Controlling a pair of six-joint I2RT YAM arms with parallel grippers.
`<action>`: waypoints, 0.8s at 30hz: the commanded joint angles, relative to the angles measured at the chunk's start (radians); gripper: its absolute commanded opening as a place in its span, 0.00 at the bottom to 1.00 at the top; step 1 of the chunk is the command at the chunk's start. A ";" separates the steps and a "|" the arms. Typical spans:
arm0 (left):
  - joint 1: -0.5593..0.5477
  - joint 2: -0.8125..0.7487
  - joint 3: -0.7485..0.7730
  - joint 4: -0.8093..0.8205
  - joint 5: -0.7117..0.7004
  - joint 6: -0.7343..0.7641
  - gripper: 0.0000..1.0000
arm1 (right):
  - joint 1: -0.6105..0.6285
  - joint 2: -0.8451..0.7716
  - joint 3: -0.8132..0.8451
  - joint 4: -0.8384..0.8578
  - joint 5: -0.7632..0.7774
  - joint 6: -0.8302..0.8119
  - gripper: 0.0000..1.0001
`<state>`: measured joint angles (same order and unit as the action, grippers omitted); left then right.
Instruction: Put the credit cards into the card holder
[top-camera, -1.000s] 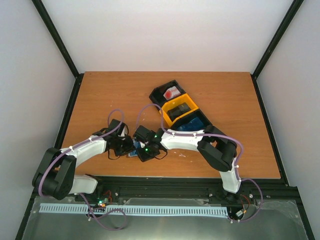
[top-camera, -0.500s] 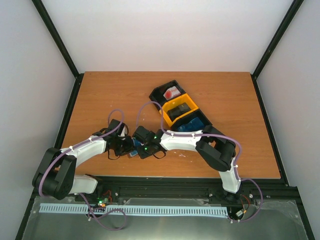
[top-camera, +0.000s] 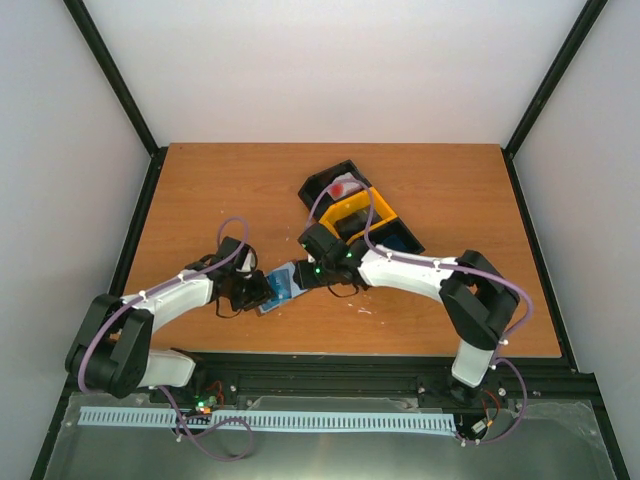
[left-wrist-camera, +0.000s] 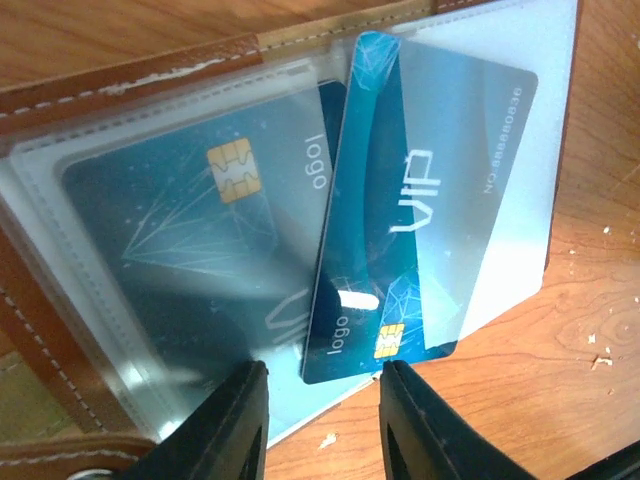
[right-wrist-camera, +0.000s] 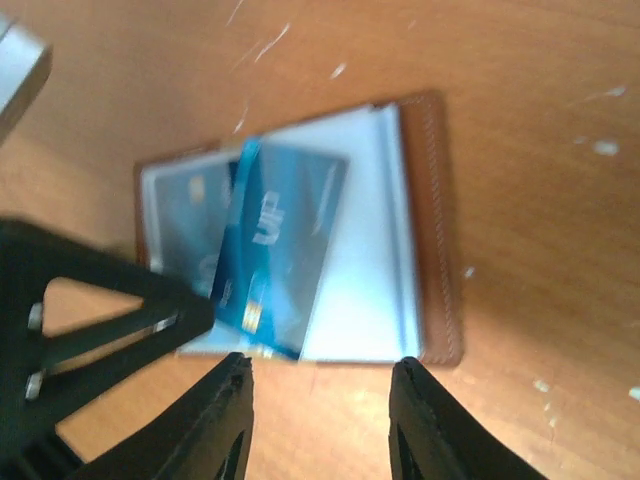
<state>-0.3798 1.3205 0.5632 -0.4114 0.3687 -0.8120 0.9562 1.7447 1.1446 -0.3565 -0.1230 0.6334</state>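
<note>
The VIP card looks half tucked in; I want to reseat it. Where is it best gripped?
Probably the bare chip end of the VIP card, coming from the open edge of the card holder: that end pokes out of the clear sleeve, tilted; the rest lies mostly under it.

Overhead light: bright, even and diffuse; the pale walls are near white, and faint soft shadows lie under the arms on the orange-brown wooden table (top-camera: 200, 200).
Left wrist focus: crisp on the glossy blue plastic card (left-wrist-camera: 370, 200), which carries a small white glare spot; the black gripper fingers (left-wrist-camera: 225, 420) at the bottom edge are soft.
Left wrist haze: the clear sleeves of the brown leather card holder (left-wrist-camera: 100, 85) look milky.
Right wrist blur: smeared throughout, and the card lettering is barely legible.
</note>
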 joint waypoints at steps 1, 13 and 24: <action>0.007 0.032 0.027 -0.006 0.009 -0.037 0.34 | -0.031 0.081 0.059 -0.033 0.031 0.047 0.40; 0.007 0.046 0.030 -0.008 0.009 -0.079 0.39 | -0.043 0.206 0.114 -0.064 -0.039 0.047 0.40; 0.007 0.092 0.022 0.085 0.084 -0.086 0.40 | -0.043 0.215 0.072 -0.027 -0.124 0.072 0.34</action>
<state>-0.3775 1.3773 0.5827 -0.3489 0.4355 -0.8799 0.9119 1.9457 1.2407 -0.4015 -0.1997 0.6819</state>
